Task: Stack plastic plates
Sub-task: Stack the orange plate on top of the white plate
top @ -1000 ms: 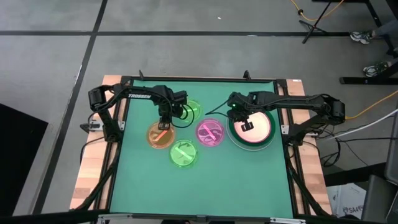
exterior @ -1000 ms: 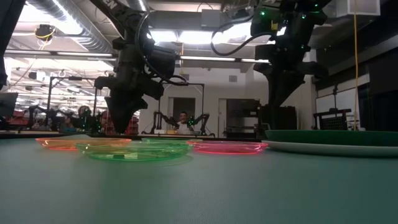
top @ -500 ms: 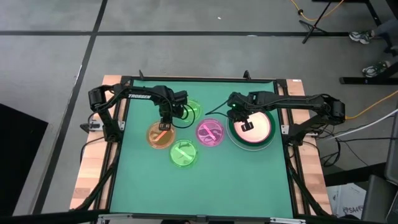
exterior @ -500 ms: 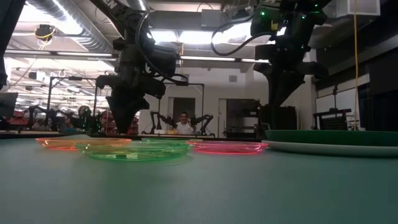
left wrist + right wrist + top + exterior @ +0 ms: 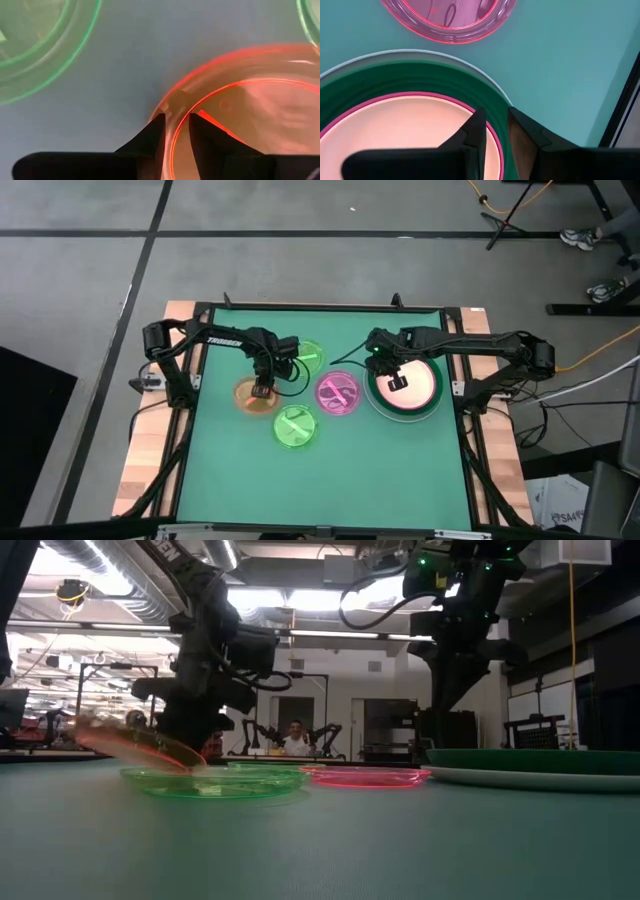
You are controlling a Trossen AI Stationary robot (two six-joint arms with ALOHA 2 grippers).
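Observation:
The translucent orange plate (image 5: 250,400) (image 5: 130,743) is tilted in my left gripper (image 5: 263,388) (image 5: 175,127), which is part open astride its rim. One lime green plate (image 5: 297,427) lies flat near the table's middle. The other (image 5: 308,357) lies flat toward the far edge. The translucent pink plate (image 5: 338,393) with centre bars lies flat beside the stack. The four large plates are stacked, pale blue rim (image 5: 380,56), dark green (image 5: 378,402), pink rim (image 5: 420,96) and cream (image 5: 420,385) on top. My right gripper (image 5: 398,382) (image 5: 495,122) hovers part open over the stack. My left gripper straddles the orange plate's rim (image 5: 176,112) on its far right part. One finger (image 5: 200,132) is inside the plate and one finger (image 5: 156,134) is outside, pointing down from above. The plate tilts, its side away from the fingers (image 5: 90,730) raised above the table.
The table's raised frame (image 5: 320,308) runs round the green mat. Open mat lies along the near half (image 5: 320,480). The near lime plate (image 5: 215,783) sits just beside the tilted orange plate. A person (image 5: 295,740) shows in the room beyond the table.
My left gripper has come down astride the orange plate's rim. The orange plate, which lay flat, is now tipped, with its left side lifted off the table. My right arm has kept still.

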